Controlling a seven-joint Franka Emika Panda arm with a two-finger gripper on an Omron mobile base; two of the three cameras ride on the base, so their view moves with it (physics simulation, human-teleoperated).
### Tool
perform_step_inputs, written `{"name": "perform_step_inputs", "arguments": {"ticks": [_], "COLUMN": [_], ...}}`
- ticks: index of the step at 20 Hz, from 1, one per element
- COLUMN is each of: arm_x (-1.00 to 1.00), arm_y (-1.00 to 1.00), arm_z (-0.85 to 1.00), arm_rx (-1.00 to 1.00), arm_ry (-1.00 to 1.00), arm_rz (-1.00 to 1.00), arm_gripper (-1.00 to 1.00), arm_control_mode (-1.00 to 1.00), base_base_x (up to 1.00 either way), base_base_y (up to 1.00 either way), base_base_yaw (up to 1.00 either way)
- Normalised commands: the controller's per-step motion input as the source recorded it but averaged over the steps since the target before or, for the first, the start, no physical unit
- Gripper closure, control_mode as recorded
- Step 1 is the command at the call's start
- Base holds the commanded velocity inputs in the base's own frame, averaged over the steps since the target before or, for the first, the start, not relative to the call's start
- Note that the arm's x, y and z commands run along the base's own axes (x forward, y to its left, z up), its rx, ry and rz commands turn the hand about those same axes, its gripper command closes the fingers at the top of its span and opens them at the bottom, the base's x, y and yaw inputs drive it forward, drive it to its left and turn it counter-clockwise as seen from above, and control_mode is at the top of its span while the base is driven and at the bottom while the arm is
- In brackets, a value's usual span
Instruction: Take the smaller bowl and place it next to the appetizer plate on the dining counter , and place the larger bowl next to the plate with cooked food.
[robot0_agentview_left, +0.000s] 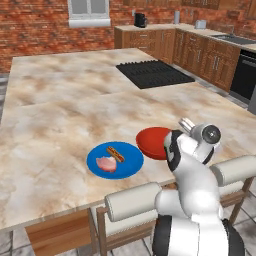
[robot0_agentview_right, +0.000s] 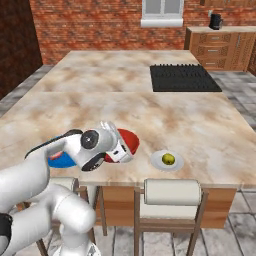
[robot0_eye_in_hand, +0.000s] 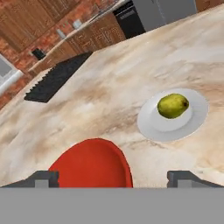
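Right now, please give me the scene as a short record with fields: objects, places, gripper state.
larger bowl: red, on the dining counter, beside the blue plate
plate with cooked food: blue, holds a sausage piece and a pink meat piece
appetizer plate: white, holds a yellow-green item, apart from the red bowl
gripper: open, above the red bowl
cooktop: black, far side of the counter

base views: behind arm, left/right, facing dining counter | hand view: close, tilted, out across counter
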Motion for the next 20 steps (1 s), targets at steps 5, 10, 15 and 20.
{"name": "perform_step_inputs", "arguments": {"ticks": [5, 10, 15, 20], "arm_x": [-0.80, -0.91, -0.90, -0.43], "arm_y": [-0.23, -0.04, 0.50, 0.63], "arm_z": [1.00, 0.92, 0.06, -0.19], "arm_rx": [-0.12, -0.12, -0.15, -0.04], "arm_ry": [0.39, 0.50, 0.41, 0.29], "arm_rz": [0.00, 0.06, 0.43, 0.63], "arm_gripper": [-1.00, -1.00, -1.00, -1.00], "arm_control_mode": [-1.00, -1.00, -1.00, -1.00], "base_base_x": [0.00, 0.00, 0.00, 0.00], "base_base_y": [0.00, 0.00, 0.00, 0.00], "base_base_yaw": [0.00, 0.00, 0.00, 0.00]}}
